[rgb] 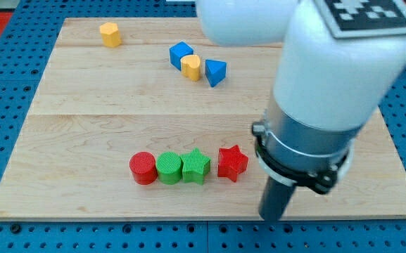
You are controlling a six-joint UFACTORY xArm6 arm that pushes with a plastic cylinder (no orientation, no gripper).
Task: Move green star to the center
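Camera view, tabletop [83, 98], my tip [272, 215] a bare rod without fingers, touching nothing, right of red star [232, 163], green star [196, 166] third in bottom row beside green cylinder [168, 167], red cylinder [143, 168], top: two yellow blocks [110, 34] [191, 67], two blue blocks [181, 54] [215, 72].

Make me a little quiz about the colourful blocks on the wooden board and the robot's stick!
1. True or false: the green star touches the green cylinder.
2. Which block sits nearest my tip? A) red star B) yellow block near the view's top C) red cylinder
3. Fill the gap: the second yellow block sits between two ____ blocks.

Key:
1. True; they sit side by side in the row near the view's bottom.
2. A; my tip is to the view's right of the row, lower down, touching nothing.
3. Blue: a blue cube and a blue wedge-like block.
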